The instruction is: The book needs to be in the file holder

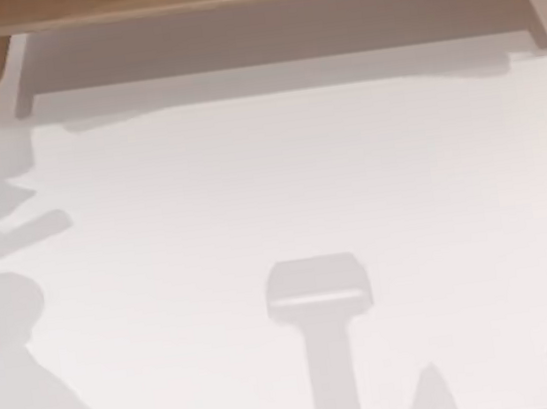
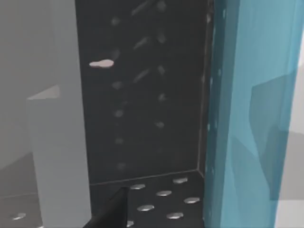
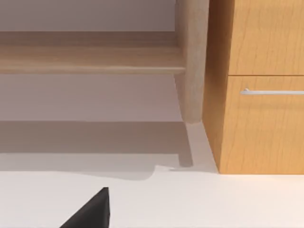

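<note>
Book [image 2: 251,114], teal, is seen in the left wrist view standing upright, just beside the dark perforated wall of the file holder [image 2: 147,95]; holes dot the holder's floor. A dark fingertip of the left pincer [image 2: 111,211] is seen low in that view; whether it is spread or pressed together cannot be told. One black fingertip of the right pincer [image 3: 90,211] is seen above the white desk [image 1: 271,185], facing a wooden cabinet [image 3: 261,95] with a drawer handle [image 3: 270,91]; its state cannot be told.
</note>
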Controlling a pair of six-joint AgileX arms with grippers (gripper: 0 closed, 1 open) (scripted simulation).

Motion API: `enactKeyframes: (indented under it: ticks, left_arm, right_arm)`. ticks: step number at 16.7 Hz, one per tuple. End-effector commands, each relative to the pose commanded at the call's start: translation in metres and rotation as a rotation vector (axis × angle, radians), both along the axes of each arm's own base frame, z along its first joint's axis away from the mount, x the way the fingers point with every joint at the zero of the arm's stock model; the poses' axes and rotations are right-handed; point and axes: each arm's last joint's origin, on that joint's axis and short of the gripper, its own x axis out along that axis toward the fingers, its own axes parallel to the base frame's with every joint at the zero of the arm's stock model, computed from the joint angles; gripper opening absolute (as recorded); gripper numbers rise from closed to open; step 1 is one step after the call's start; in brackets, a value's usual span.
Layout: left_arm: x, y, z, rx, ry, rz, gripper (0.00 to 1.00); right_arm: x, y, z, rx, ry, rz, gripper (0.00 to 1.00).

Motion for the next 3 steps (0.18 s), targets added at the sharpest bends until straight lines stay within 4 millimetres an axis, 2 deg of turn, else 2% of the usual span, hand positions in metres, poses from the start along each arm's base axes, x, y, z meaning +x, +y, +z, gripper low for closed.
enactKeyframes:
  ticks: [3]
  left_arm:
    - [0.0000, 0.0000, 0.0000, 0.000, 0.000, 0.000, 1.00]
  right_arm:
    - [0.0000, 0.0000, 0.0000, 0.000, 0.000, 0.000, 1.00]
